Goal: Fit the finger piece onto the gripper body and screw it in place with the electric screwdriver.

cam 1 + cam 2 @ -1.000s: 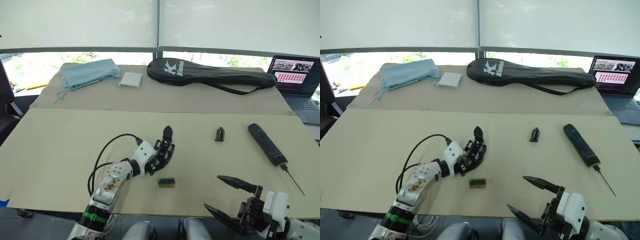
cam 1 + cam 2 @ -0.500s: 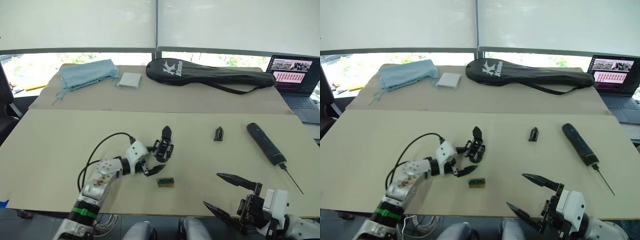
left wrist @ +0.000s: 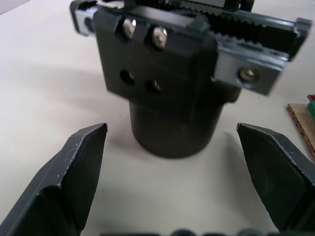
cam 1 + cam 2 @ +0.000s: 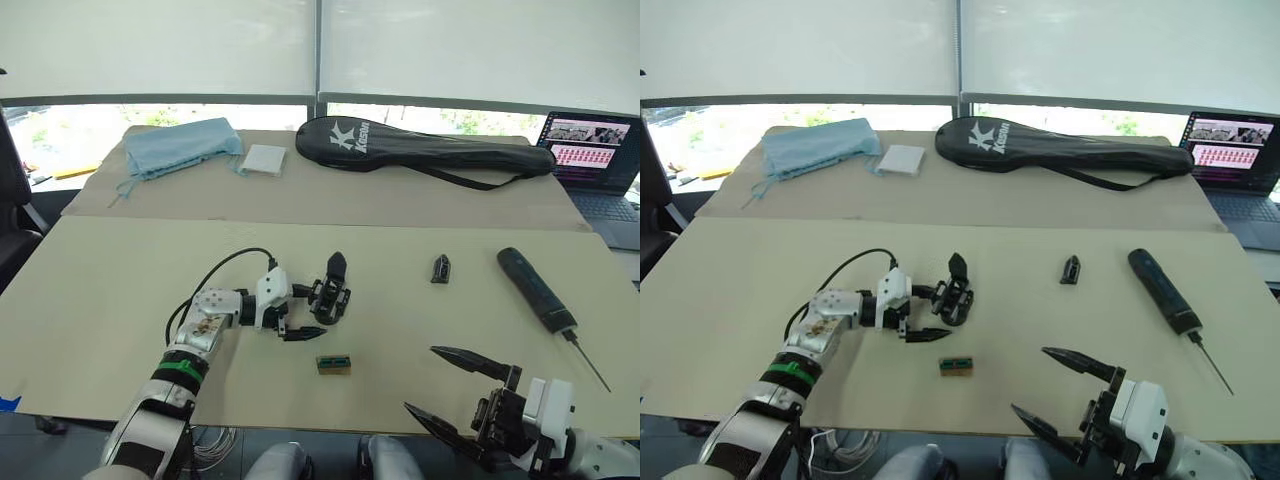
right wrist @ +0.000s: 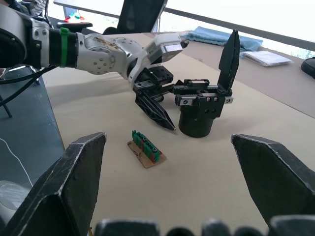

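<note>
Beige cardboard-covered worktop (image 4: 100,290), far left back a crumpled light-blue cloth (image 4: 180,146), beside it a small flat white pad (image 4: 263,159). Left gripper (image 4: 297,312) lies low on the worktop, fingers spread, released, one fingertip either side of the gripper body (image 4: 330,297), a chunky black mechanism with a round base and toothed metal rails; the left wrist view shows clear gaps between both fingers and the base, so no contact. The body stands upright on its base, its single pointed black finger aimed straight up, long axis vertical; its far side is hidden behind itself. Just in front of it, nearer the robot, a small green-brown box (image 4: 333,364) lies flat, apart from the body. Along the back, a long black racket bag with white lettering (image 4: 420,145), lying crosswise. Right of the body and well apart, the finger piece (image 4: 441,268), small black tapered plastic part, lies loose on the worktop; too small to tell which end is the tip. Further right the electric screwdriver (image 4: 536,291), thick black cylinder, lies flat on a diagonal, rounded end away from the robot, thin metal bit pointing toward the near right edge. Right gripper (image 4: 455,391) hovers at the near edge, fingers wide apart, empty, its arm cut off by the frame. Far right, an open laptop (image 4: 590,150), partly cut off.
</note>
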Tool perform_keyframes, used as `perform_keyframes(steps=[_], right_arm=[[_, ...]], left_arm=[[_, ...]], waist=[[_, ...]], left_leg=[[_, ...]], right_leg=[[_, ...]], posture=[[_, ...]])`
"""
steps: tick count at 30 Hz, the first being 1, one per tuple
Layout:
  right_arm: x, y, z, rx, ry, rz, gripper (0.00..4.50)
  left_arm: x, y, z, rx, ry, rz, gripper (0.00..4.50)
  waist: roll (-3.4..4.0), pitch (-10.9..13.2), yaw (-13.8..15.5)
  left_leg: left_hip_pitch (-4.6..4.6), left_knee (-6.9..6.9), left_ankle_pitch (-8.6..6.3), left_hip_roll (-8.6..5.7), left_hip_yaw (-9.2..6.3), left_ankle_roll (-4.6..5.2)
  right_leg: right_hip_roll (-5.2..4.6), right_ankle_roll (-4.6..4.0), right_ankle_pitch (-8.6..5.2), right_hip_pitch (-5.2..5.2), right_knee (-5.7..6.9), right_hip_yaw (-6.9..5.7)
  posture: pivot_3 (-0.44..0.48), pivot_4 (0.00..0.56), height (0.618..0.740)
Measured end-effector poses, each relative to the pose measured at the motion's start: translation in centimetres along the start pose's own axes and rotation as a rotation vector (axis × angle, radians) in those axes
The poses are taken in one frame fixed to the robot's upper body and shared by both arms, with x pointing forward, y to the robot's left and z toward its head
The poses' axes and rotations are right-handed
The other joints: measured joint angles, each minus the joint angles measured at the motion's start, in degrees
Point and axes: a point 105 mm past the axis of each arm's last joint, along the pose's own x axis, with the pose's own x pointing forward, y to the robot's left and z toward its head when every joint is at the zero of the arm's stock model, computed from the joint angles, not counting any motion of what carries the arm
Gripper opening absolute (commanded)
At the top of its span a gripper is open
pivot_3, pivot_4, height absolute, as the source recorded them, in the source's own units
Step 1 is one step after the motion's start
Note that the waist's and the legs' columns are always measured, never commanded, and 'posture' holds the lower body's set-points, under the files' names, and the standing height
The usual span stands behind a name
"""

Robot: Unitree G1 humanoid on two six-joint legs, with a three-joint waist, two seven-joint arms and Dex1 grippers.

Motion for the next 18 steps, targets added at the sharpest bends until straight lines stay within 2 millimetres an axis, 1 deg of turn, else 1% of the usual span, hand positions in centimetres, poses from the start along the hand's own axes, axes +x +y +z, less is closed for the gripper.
perform_keyframes(steps=[4,7,10,12,13,18], right_arm=[[0.0,-0.1,0.0,-0.001,0.001,-0.007,4.50],[0.0,-0.1,0.0,-0.002,0.000,-0.012,4.50],[0.0,-0.1,0.0,-0.001,0.001,-0.014,4.50],[0.0,-0.1,0.0,0.000,0.001,-0.015,4.50],[0.0,-0.1,0.1,0.000,0.001,-0.015,4.50],[-0.1,0.1,0.0,0.007,0.009,-0.022,4.50]], left_arm=[[0.8,0.2,0.2,0.023,-0.008,-0.050,4.44],[1.0,0.3,0.2,0.041,0.003,-0.091,4.44],[1.3,0.4,0.2,0.050,0.006,-0.103,3.69],[1.3,0.6,0.2,0.048,0.001,-0.098,2.69],[1.3,0.6,0.2,0.046,-0.004,-0.094,2.26],[1.1,0.3,0.3,0.045,-0.035,-0.044,2.27]], waist=[[-0.01,0.00,0.04],[-0.01,0.00,0.05],[-0.01,0.00,0.08],[-0.01,0.00,0.14],[-0.01,0.00,0.12],[0.00,-0.01,-0.02]], left_leg=[[-0.01,0.01,0.00,0.00,0.00,0.01],[-0.01,0.02,-0.01,0.00,0.00,0.03],[-0.01,0.03,-0.01,0.00,-0.01,0.05],[-0.01,0.04,-0.02,0.00,-0.01,0.06],[-0.01,0.04,-0.02,0.00,-0.01,0.07],[-0.02,0.03,-0.04,0.00,-0.01,0.10]], right_leg=[[-0.02,0.00,0.00,0.02,0.00,-0.01],[-0.03,0.01,0.00,0.02,-0.01,-0.01],[-0.04,0.01,0.00,0.04,-0.01,-0.01],[-0.05,0.02,0.01,0.05,-0.01,-0.01],[-0.05,0.02,0.01,0.04,-0.01,-0.01],[-0.05,0.02,0.00,0.01,-0.01,0.03]], posture=[[0.000,0.150,0.740],[0.000,0.150,0.740],[0.000,0.150,0.740],[0.000,0.150,0.740],[0.000,0.150,0.740],[0.000,0.150,0.740]])
